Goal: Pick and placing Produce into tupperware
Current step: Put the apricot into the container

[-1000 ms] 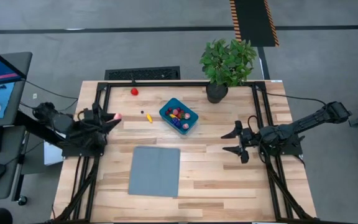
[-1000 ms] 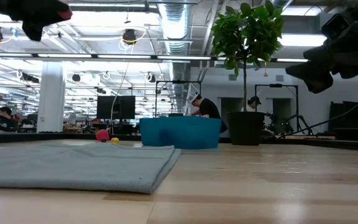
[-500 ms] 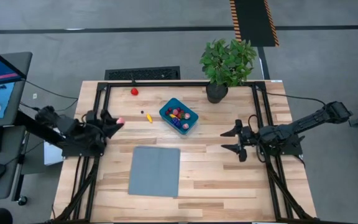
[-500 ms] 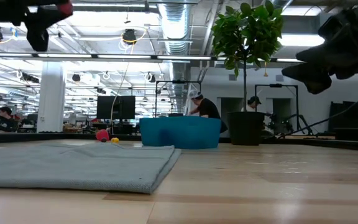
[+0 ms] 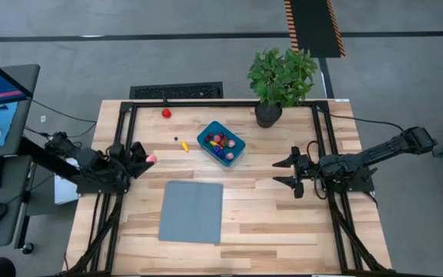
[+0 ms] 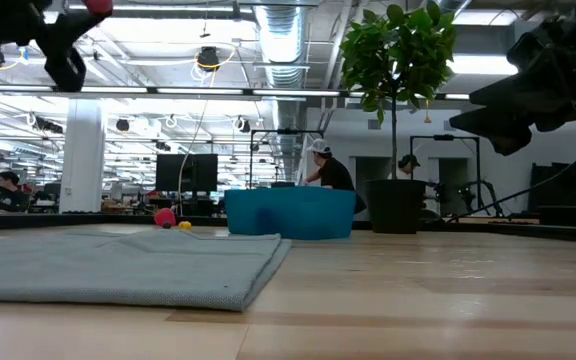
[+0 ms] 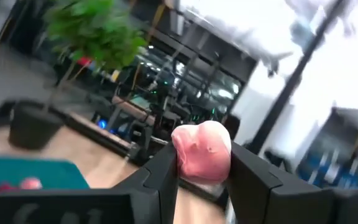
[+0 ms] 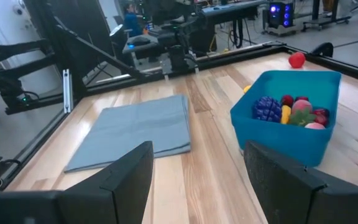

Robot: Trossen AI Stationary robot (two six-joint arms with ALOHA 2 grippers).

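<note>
While R gripper point(image 5: 292, 175) gapes empty, L gripper point(image 5: 146, 158) clamps pink produce point(image 7: 202, 151).

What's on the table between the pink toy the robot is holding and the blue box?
From above, between the pink toy in the left gripper and the blue box lie a small yellow piece and a tiny dark one.

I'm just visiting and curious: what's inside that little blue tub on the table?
The blue tub holds small toy produce: a purple bumpy piece, something yellow, red and pink ones. Whatever lies beneath that pile or behind the tub's wall is hidden.
</note>
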